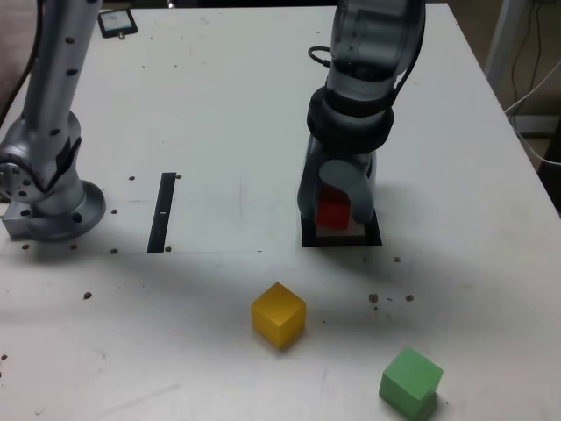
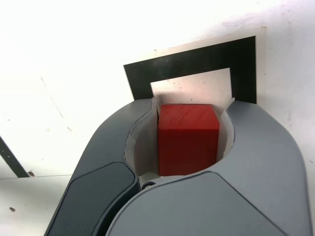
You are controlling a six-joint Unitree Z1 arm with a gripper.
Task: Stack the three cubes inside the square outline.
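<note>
My gripper (image 1: 335,209) is shut on the red cube (image 1: 333,210), holding it low over the square outline (image 1: 342,237). In the wrist view the red cube (image 2: 188,137) sits clamped between the grey jaws of the gripper (image 2: 189,128), above the white centre of the square outline (image 2: 192,64); I cannot tell whether it touches the surface. The yellow cube (image 1: 279,314) lies on the table nearer the front. The green cube (image 1: 410,381) rests at the front, toward the exterior view's right.
A narrow black strip (image 1: 163,212) lies on the white table (image 1: 219,123), left of the outline in the exterior view. The arm's base (image 1: 48,197) stands at the far left. A small dark device (image 1: 117,23) lies at the back left. The table's right edge is well to the right of the green cube.
</note>
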